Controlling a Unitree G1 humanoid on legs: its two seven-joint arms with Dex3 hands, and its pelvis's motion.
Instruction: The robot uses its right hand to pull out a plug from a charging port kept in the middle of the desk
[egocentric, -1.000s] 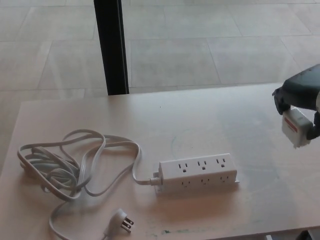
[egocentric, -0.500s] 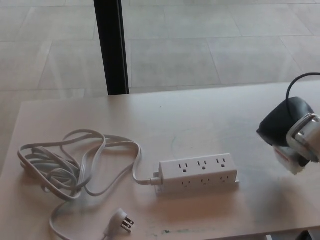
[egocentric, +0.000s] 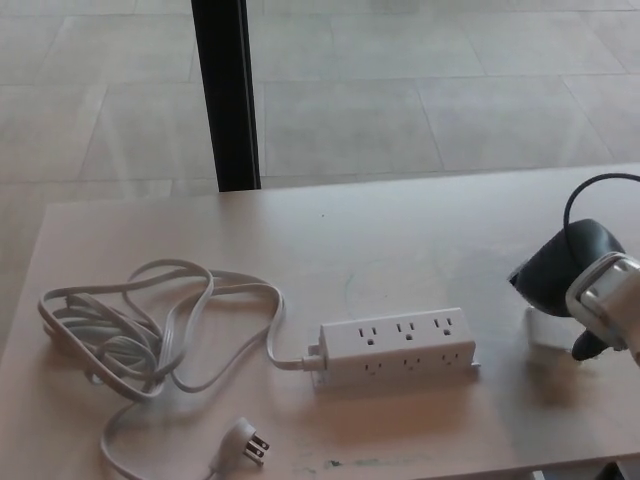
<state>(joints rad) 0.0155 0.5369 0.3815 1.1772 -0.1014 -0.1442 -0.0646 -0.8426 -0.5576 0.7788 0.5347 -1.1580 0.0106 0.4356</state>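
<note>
The white power strip (egocentric: 398, 347) lies in the middle of the desk (egocentric: 420, 240) with all its sockets bare. At the desk's right edge my right hand (egocentric: 565, 268) is low over the tabletop, about a hand's width right of the strip. It is shut on a white plug block (egocentric: 546, 328), whose lower part shows beneath the black hand and rests on or just above the desk. The rest of the plug is hidden by the hand. My left hand does not show.
The strip's grey cord (egocentric: 150, 325) lies in loose loops on the desk's left side, ending in a pronged plug (egocentric: 246, 441) near the front edge. A black post (egocentric: 226, 95) stands on the tiled floor behind the desk.
My right hand has come down and a little left, carrying the white plug from mid-air at the right edge to the tabletop. The strip and cord have not moved.
</note>
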